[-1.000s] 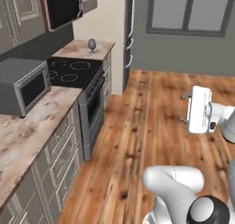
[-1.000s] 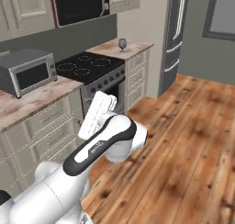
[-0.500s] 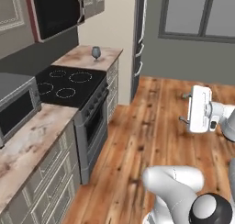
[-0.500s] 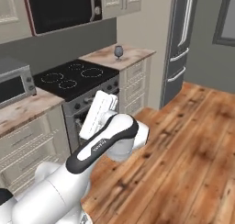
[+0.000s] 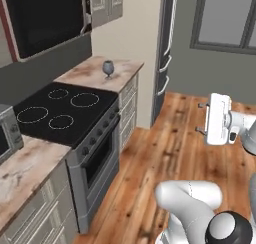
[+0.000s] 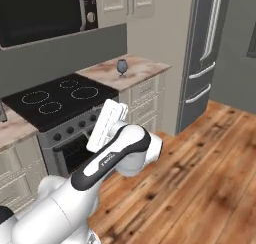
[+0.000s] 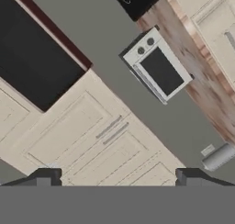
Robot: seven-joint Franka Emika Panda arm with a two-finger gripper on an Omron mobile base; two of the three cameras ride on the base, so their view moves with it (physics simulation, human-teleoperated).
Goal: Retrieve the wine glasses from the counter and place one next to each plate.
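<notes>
While wine glass (image 5: 108, 68) stood upright near middle of worktop (image 5: 85, 73) beyond stovetop (image 5: 62, 108), gripper (image 7: 117, 175) hung empty, jaws wide, well apart. Best: approach level, straddle bowl, close gently, avoid tipping.

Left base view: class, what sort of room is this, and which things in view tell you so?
A home kitchen, simulated. A black stovetop sits over an oven, a stone counter tops cream cabinets, and a tall fridge stands by the wall. A goblet stands on the counter.
</notes>
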